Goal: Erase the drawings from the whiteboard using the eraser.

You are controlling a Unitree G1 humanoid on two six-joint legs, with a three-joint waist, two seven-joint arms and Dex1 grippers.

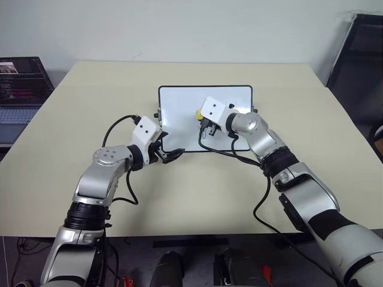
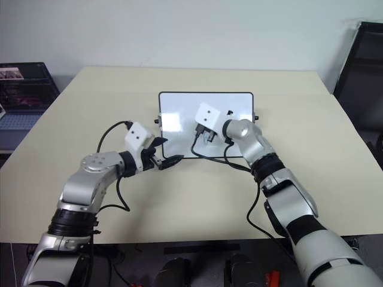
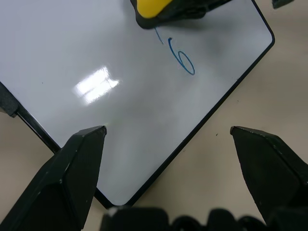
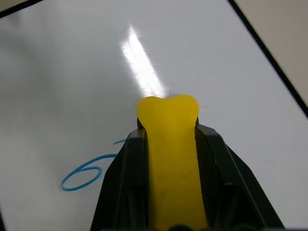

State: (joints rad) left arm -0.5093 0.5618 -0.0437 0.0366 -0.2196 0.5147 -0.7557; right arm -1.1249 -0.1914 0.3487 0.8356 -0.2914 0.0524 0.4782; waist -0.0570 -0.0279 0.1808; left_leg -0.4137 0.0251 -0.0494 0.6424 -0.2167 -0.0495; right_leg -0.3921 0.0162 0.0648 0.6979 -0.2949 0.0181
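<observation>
Right gripper (image 4: pixel 166 139) clamped tight on yellow eraser (image 4: pixel 168 144), pressed to whiteboard (image 1: pixel 179 113) lying flat on surface (image 1: pixel 90 107). Blue drawings (image 4: pixel 89 173), a "6" and a short stroke, just beside the eraser's tip. Left gripper (image 3: pixel 166 139) spread wide and empty, hovering at board's near left corner, well short of the marks
</observation>
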